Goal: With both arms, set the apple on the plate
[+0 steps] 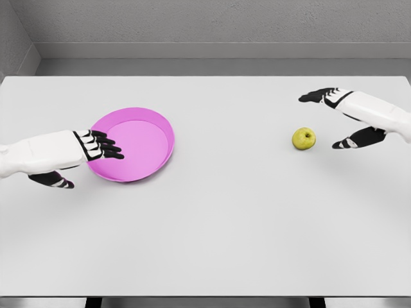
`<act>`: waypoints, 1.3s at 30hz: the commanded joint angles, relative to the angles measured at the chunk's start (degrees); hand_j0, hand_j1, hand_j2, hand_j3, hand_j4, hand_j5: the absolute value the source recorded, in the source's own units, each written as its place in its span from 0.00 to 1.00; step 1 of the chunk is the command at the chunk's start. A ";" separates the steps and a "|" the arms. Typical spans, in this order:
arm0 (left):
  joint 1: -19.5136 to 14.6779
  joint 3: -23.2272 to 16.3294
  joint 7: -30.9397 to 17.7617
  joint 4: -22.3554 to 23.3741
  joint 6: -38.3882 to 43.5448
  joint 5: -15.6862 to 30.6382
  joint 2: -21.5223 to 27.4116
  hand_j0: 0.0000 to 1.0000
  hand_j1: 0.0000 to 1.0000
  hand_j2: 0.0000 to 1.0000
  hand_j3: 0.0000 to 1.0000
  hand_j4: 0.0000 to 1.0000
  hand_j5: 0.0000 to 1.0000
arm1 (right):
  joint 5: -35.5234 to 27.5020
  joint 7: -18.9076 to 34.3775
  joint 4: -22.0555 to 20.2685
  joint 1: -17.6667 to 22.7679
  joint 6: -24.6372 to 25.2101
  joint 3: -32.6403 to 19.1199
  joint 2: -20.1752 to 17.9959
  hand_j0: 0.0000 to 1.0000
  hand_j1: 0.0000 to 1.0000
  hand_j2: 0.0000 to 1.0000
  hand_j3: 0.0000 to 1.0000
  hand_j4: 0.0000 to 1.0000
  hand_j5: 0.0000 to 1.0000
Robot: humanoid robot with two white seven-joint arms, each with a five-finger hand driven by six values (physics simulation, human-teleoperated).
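You've got a wide white bench point(212, 224) in front of you, and the two pieces of the job sit well apart on it. Over on the right half, there's the apple point(304, 138), yellow-green, small dark stem dimple up top, resting on the bench surface with nothing touching it. Your right hand point(347, 119) comes in from the right edge and sits just beside that apple, fingers spread wide: the upper black fingers point(318, 96) reach out above and behind the fruit, the thumb hangs lower at the fruit's right, and there's a clear gap between them and the apple, so that hand holds nothing. Now swing to the left half: the pink plate point(154, 125) lies flat on the bench, a shallow round dish with a raised rim, and nothing in it. Your left hand point(90, 154) enters from the left edge, and its black fingers extend over the plate's near-left rim, loosely stretched and apart, with the thumb down below on the bench side; whether the fingertips actually touch the rim, you can't tell from this view. Apple and plate are separated by a broad stretch of bare bench between them.
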 commanded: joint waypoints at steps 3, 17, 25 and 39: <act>0.00 -0.13 -0.06 0.07 0.07 0.24 0.06 1.00 1.00 1.00 1.00 1.00 1.00 | -0.97 -0.03 2.58 0.00 0.16 0.83 0.69 1.00 1.00 1.00 1.00 1.00 1.00; -0.35 -0.92 -0.06 -0.02 0.07 0.24 0.15 1.00 1.00 1.00 1.00 1.00 1.00 | -0.44 -0.03 12.69 -4.92 0.16 8.21 4.82 1.00 1.00 1.00 1.00 1.00 1.00; -0.35 -1.27 -0.06 -0.02 0.07 0.16 0.06 1.00 1.00 1.00 1.00 1.00 1.00 | -0.35 -0.03 20.42 -9.84 0.16 12.60 8.86 1.00 1.00 1.00 1.00 1.00 1.00; -0.44 -1.72 -0.15 -0.02 0.07 0.16 -0.12 1.00 1.00 1.00 1.00 1.00 1.00 | -0.18 -0.03 25.52 -11.69 0.16 14.01 10.01 1.00 1.00 1.00 1.00 1.00 1.00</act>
